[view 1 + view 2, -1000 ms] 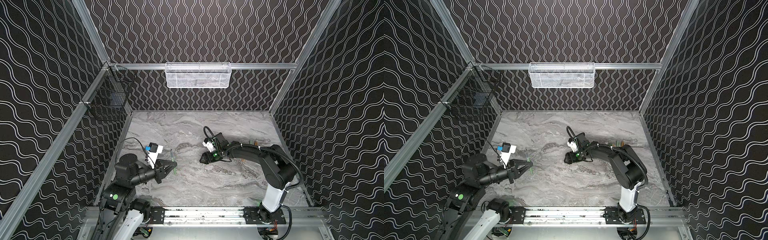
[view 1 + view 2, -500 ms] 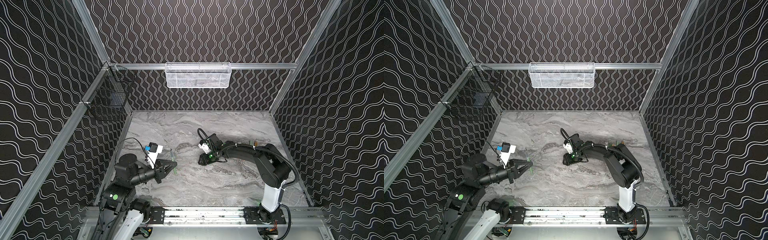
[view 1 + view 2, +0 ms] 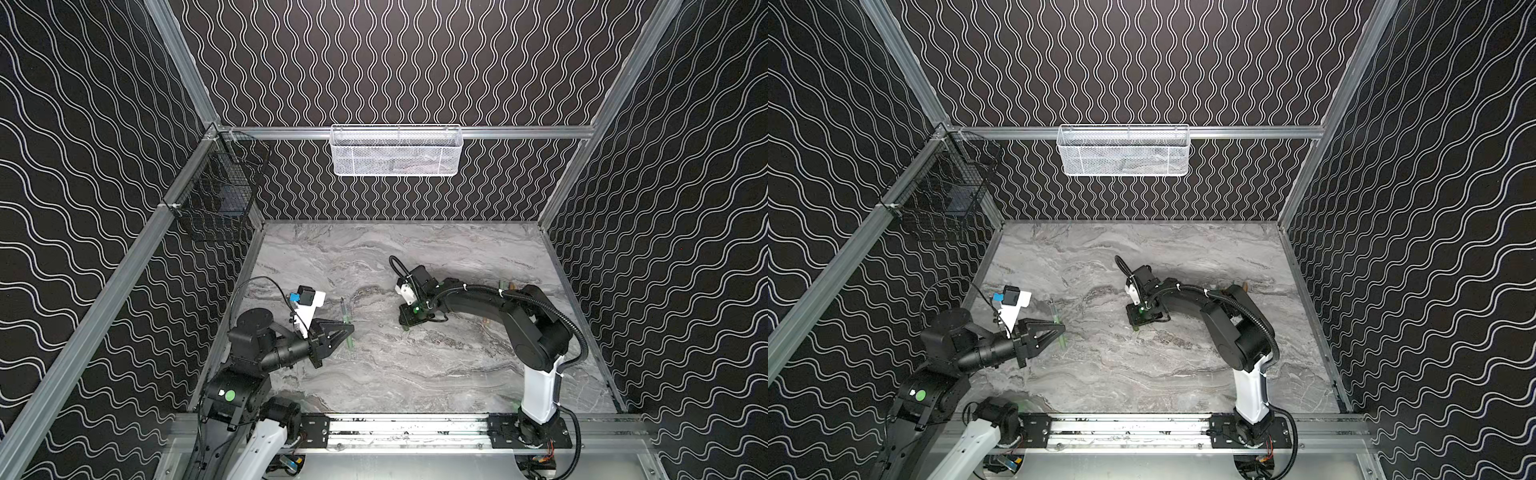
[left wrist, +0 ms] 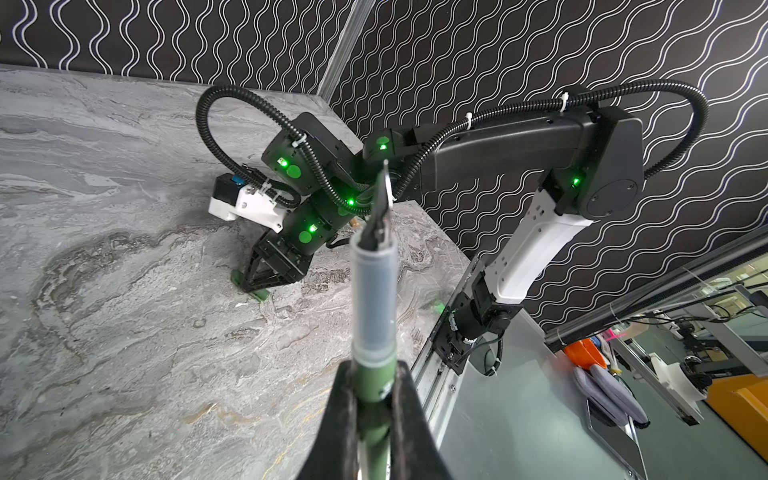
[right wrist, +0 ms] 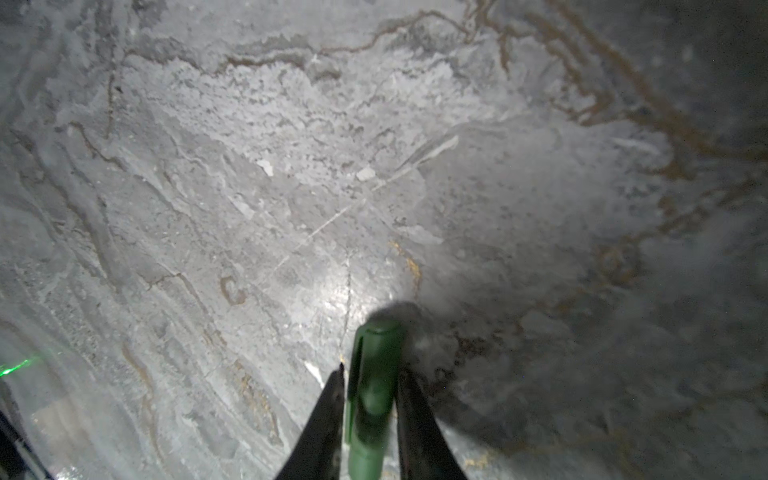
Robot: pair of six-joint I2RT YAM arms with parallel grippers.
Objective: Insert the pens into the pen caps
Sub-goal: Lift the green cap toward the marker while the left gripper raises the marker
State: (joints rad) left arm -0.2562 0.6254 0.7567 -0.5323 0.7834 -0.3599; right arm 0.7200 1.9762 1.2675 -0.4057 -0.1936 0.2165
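Note:
My left gripper [image 4: 374, 370] is shut on a green pen [image 4: 372, 291] and holds it above the table's left side, its dark tapered tip pointing away from the wrist. In both top views this pen [image 3: 347, 328] [image 3: 1059, 332] sticks out across the left gripper's [image 3: 351, 328] fingertips. My right gripper [image 3: 409, 326] [image 3: 1136, 326] is down on the marble near the middle. Its fingers hug a green pen cap [image 5: 376, 345] lying on the table, one on each side. The left wrist view shows the cap's ends [image 4: 261, 295] poking out under the right gripper [image 4: 266, 282].
Small green and orange pieces [image 3: 505, 285] lie at the far right behind the right arm. A white mesh basket [image 3: 396, 150] hangs on the back wall and a black wire basket [image 3: 220, 195] on the left wall. A metal rail [image 3: 407, 428] runs along the front edge.
The right wrist shifted a little to the left and its jaws closed in around the green cap on the table. The left arm and its pen have not moved.

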